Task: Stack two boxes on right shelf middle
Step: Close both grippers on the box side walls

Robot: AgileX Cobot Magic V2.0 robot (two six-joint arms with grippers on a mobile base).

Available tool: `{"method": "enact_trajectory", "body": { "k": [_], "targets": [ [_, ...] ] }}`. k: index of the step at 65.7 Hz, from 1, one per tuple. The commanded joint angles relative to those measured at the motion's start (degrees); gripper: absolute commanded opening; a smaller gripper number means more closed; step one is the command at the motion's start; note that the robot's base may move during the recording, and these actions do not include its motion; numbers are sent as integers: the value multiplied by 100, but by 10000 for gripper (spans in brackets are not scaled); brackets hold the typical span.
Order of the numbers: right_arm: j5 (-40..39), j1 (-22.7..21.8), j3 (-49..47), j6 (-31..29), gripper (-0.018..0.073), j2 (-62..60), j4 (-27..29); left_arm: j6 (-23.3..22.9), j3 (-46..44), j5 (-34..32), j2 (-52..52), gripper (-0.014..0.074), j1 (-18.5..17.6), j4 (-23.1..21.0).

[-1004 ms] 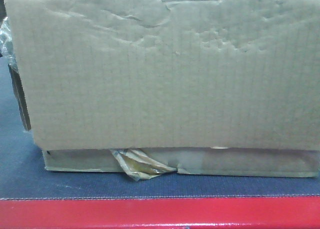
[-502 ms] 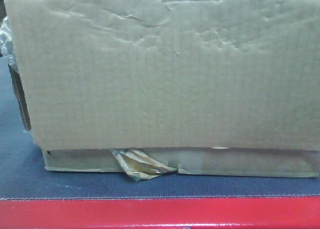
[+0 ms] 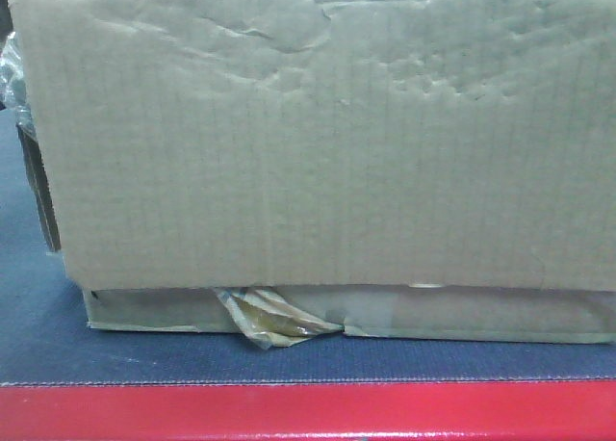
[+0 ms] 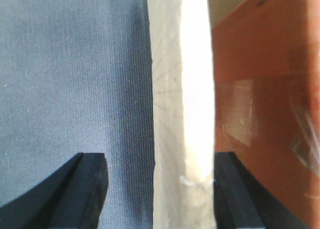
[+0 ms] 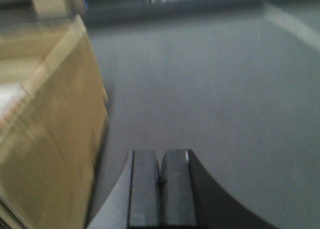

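Observation:
A large brown box [image 3: 318,142] with a creased face fills the front view. It rests on a flatter box [image 3: 462,311] with torn yellowish tape [image 3: 269,318] at its front. My left gripper [image 4: 159,161] is open and straddles a pale upright cardboard wall [image 4: 182,89]. Its right finger [image 4: 230,189] lies against that wall on the brown inner side, and its left finger [image 4: 90,184] stands apart from it. My right gripper [image 5: 160,156] is shut on nothing, just right of a brown box side [image 5: 50,139]; this view is blurred. The shelf is out of view.
Both boxes sit on a grey-blue felt-like surface [image 3: 29,297] with a red front edge [image 3: 308,410]. The same felt [image 4: 75,74] lies under my left gripper and stretches to the right of my right gripper [image 5: 225,89].

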Motion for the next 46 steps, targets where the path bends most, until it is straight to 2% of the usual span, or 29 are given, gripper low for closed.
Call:
{"method": "enact_trajectory", "body": {
  "k": [1,13,20,34,46],
  "targets": [
    [761,1,-570,24,-162,745,2,-6,5,-21,-18,337,-36,-48],
    [1478,1,-1401,13,-162,2035,2,-6,5,-21,-18,337,-36,-48],
    [1389,1,-1650,13,-162,2505,2,-6,5,-21,-18,337,-36,-48],
    [577,1,-1702,13,-162,3181,2,-6,5,-21,-18,337,-36,-48],
    [1232,1,-2562,28,-151,3922,-13,-6,5,-21,-18,337,-36,-48]
  ]
}}
